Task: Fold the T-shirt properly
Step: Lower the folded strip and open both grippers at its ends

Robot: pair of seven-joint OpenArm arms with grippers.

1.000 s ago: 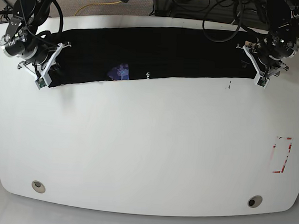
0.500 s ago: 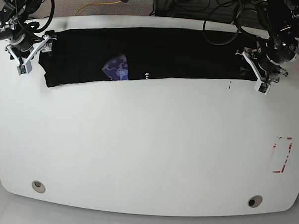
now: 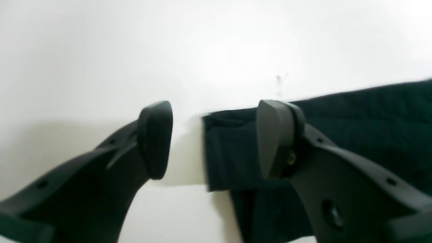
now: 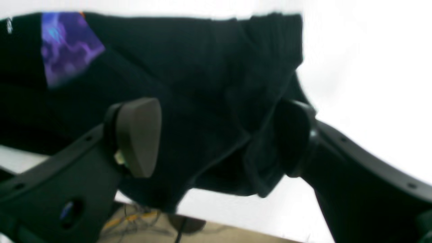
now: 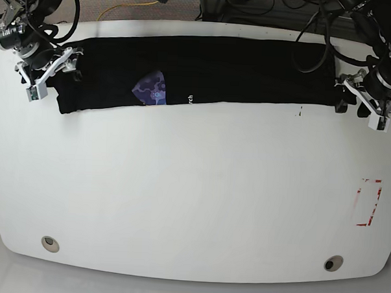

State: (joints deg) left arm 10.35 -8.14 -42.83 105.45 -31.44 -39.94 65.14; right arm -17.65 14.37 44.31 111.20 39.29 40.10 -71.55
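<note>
Looking past our left gripper [image 3: 212, 140], we see its jaws partly open with nothing between them: one finger [image 3: 155, 138] hangs over bare bench [image 3: 101, 50], the other over the end of the shirt [image 3: 233, 152]. In the base view this gripper [image 5: 364, 105] sits near the bench's far right corner, just off the shirt's end.

Our right gripper [image 4: 216, 138] is wide apart and also grips nothing; dark cloth fills the gap under it, and the purple graphic [image 4: 65, 44] shows beyond one finger [image 4: 138, 135]. From the base camera it [image 5: 51, 67] hovers at the shirt's other end, near the far left corner.

The shirt [image 5: 238, 70] lies flat as a long dark band along the far edge of the bench [image 5: 193, 198], running almost corner to corner, with the graphic [image 5: 150, 91] on its near hem, left of middle. Red tape marks [image 5: 368, 203] sit near the right edge.
</note>
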